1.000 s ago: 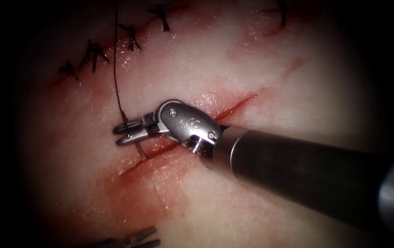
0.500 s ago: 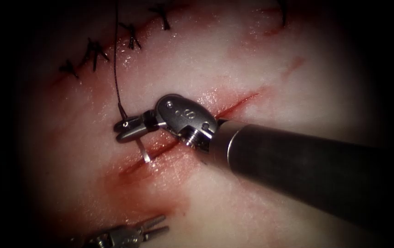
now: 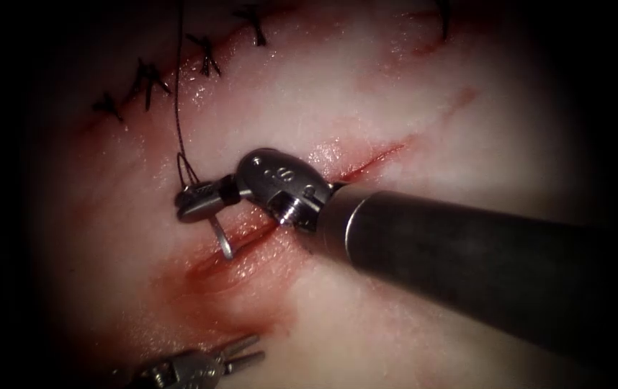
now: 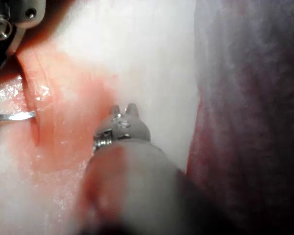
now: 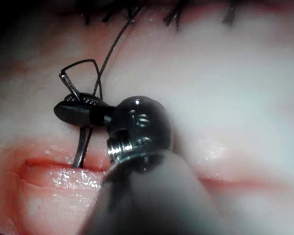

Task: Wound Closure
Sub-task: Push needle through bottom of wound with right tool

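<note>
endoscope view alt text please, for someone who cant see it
The right tool, coming in from the right, has its jaws shut on the curved needle near its thread end, the needle's tip in the open cut in the tissue. Dark thread runs up past finished stitches; the left tool waits below with jaws open, holding nothing.

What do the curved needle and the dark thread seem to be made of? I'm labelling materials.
The thin curved silvery needle, gripped by the right tool, looks like polished steel: it glints brightly. The fine dark thread looks matte, probably a braided or synthetic suture; its weave can't be made out.
</note>
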`<move>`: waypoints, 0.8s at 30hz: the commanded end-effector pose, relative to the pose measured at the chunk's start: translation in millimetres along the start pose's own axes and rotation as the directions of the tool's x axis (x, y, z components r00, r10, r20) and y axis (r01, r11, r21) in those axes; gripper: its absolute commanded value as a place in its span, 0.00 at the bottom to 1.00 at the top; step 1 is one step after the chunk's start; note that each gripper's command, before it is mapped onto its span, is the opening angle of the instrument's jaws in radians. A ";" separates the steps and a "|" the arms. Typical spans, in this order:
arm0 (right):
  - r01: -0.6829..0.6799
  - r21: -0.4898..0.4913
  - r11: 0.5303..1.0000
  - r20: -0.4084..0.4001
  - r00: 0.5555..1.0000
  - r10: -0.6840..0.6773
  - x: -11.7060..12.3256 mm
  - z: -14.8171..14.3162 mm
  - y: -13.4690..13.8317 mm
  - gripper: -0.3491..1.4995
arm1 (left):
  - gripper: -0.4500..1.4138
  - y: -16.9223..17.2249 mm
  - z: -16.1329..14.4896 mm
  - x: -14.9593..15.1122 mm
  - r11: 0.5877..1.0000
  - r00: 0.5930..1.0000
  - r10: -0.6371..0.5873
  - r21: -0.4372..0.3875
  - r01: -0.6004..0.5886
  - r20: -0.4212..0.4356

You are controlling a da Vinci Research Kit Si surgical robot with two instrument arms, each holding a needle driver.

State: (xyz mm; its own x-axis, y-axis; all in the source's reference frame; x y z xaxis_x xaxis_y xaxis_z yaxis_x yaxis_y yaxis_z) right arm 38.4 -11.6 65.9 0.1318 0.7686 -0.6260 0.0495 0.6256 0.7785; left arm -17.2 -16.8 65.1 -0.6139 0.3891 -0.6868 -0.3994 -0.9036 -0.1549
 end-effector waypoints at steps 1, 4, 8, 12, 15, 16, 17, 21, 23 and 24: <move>-0.018 0.001 1.000 0.010 1.000 0.018 0.3 0.9 0.4 0.00 | 0.18 -0.1 0.7 -0.1 1.000 1.000 0.002 -0.002 -0.002 -0.002; -0.083 0.008 0.997 0.020 0.996 0.083 0.4 0.7 0.2 0.00 | 0.18 -0.3 0.7 -0.1 1.000 1.000 0.002 -0.003 -0.002 -0.003; -0.178 0.011 0.984 0.020 0.984 0.178 0.5 0.5 0.2 0.00 | 0.18 -0.4 0.8 -0.2 1.000 1.000 0.002 0.004 -0.002 0.003; -0.244 0.011 0.970 0.020 0.970 0.244 0.7 0.5 0.1 0.00 | 0.18 -0.6 1.0 -0.4 1.000 1.000 0.002 0.006 -0.002 0.005; -0.289 0.013 0.957 0.009 0.957 0.289 1.1 0.4 0.2 0.00 | 0.18 -0.6 1.1 -0.5 1.000 1.000 0.003 0.009 -0.003 0.007; -0.296 0.015 0.955 0.003 0.955 0.296 1.2 0.3 0.2 0.00 | 0.18 -0.6 1.1 -0.5 1.000 1.000 0.003 0.010 -0.003 0.006; -0.302 0.015 0.953 0.003 0.953 0.302 1.3 0.3 0.2 0.00 | 0.18 -0.6 1.1 -0.5 1.000 1.000 0.004 0.010 -0.004 0.006; -0.352 0.024 0.936 0.007 0.936 0.352 1.2 0.4 0.0 0.00 | 0.18 -0.6 1.1 -0.6 1.000 1.000 0.004 0.010 -0.004 0.006; -0.361 0.033 0.932 0.012 0.932 0.361 1.1 0.5 -0.3 0.00 | 0.18 -0.7 1.1 -0.6 1.000 1.000 0.004 0.009 -0.004 0.006; -0.365 0.042 0.930 0.018 0.931 0.365 1.0 0.5 -0.4 0.00 | 0.18 -0.7 1.0 -0.6 1.000 1.000 0.003 0.008 -0.004 0.006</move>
State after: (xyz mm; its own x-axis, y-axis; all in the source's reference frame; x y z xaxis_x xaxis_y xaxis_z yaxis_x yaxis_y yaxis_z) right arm 38.1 -11.4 64.7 0.1589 0.9435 -0.2909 0.0357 0.2889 0.9567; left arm -16.8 -16.4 65.8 -0.6204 0.3878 -0.6817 -0.4036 -0.9031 -0.1464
